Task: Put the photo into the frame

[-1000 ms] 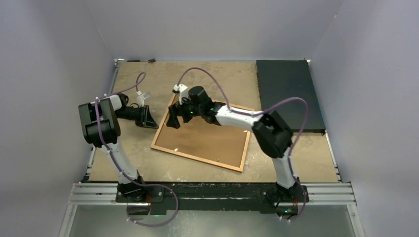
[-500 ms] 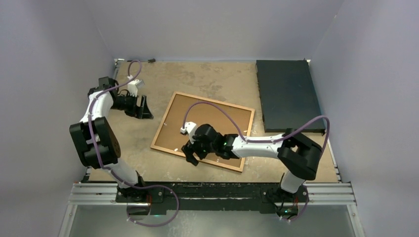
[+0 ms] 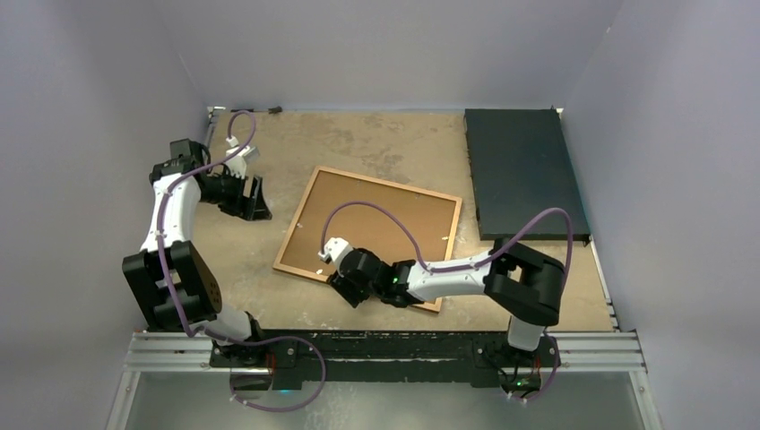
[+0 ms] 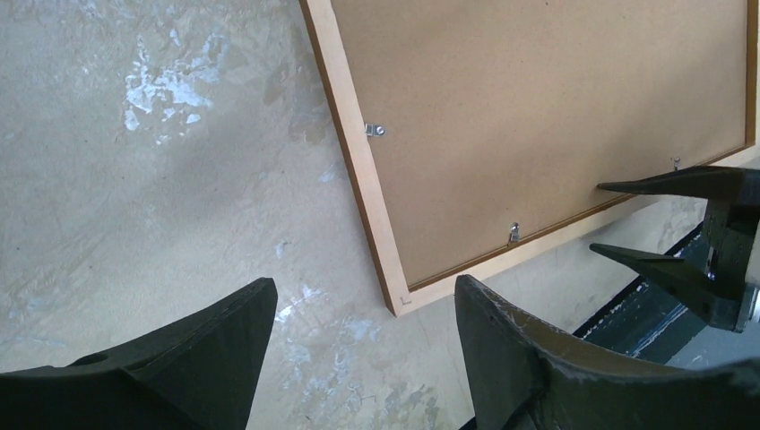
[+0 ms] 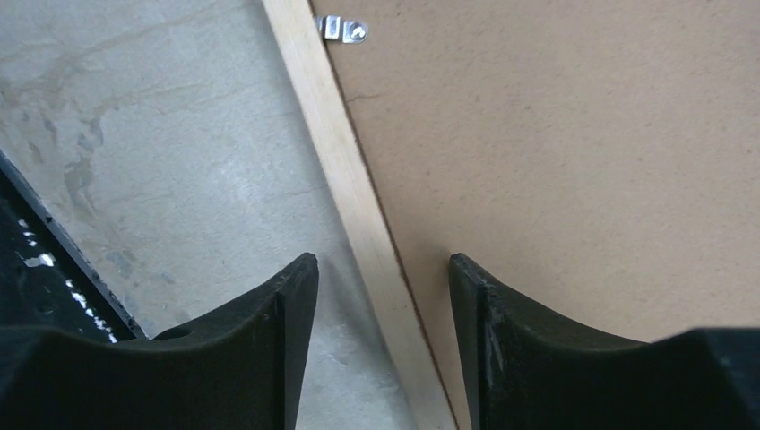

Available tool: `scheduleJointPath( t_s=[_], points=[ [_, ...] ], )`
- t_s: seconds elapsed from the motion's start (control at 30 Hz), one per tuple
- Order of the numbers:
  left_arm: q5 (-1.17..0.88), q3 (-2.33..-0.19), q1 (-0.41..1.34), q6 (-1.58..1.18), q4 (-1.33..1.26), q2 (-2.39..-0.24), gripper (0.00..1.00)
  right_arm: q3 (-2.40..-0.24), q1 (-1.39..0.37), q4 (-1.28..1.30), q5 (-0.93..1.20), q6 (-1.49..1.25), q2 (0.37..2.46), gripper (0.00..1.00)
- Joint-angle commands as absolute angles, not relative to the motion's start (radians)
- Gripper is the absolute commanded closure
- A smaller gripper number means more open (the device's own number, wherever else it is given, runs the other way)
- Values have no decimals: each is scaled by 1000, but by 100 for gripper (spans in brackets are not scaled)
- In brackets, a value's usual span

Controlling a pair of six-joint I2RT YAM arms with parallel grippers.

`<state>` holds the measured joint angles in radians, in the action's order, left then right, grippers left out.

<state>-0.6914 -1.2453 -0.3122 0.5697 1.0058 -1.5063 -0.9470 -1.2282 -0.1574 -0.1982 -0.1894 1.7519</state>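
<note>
The frame [image 3: 421, 210] lies flat mid-table with its brown board back up and thin wooden edges [image 5: 349, 188]. The photo is out of view. My right gripper [image 3: 343, 291] is low over the frame's near-left edge. In the right wrist view it [image 5: 384, 262] stands open astride the wooden strip, one finger over the table and one over the board, with gaps on both sides. My left gripper [image 3: 260, 204] hovers over bare table left of the frame's far-left corner, open and empty [image 4: 365, 287]. The left wrist view shows the frame [image 4: 538, 116] and the right gripper [image 4: 599, 218].
A dark black slab [image 3: 524, 170] lies at the back right, beside the frame's right corner. Small metal clips [image 5: 345, 30] sit along the frame's inner edge. Purple walls close in three sides. A metal rail [image 3: 385, 345] runs along the near edge.
My right arm swung from the frame's far-left corner down to its near edge, and its jaws narrowed. The left gripper opened and drew back slightly toward the far left.
</note>
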Motion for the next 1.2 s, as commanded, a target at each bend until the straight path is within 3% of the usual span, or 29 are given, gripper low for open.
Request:
scheduleJointPath(
  t_s=[0.0, 0.07, 0.27, 0.4, 0.67, 0.87, 1.17],
  points=[
    [-669, -1241, -316, 584, 1024, -1463, 29, -951, -1276, -176, -311, -183, 1767, 43],
    [-660, -1240, -316, 584, 1025, -1453, 29, -947, -1290, -180, -326, -183, 1770, 47],
    [-628, -1224, -316, 564, 1008, -1437, 30, -962, -1308, -166, -364, -183, 1795, 72],
    [-608, -1194, -315, 595, 990, -1405, 28, -975, -1308, -155, -382, -179, 1818, 80],
    [-718, -965, -315, 1056, 959, -1139, 19, -1046, -1306, -95, -365, -148, 1775, 100],
    [-796, -832, -315, 1438, 1008, -989, 11, -1105, -1282, -68, -314, -127, 1723, 100],
    [-860, -713, -315, 1834, 1135, -873, 11, -1097, -1205, -105, -181, -176, 1673, 100]
  ],
)
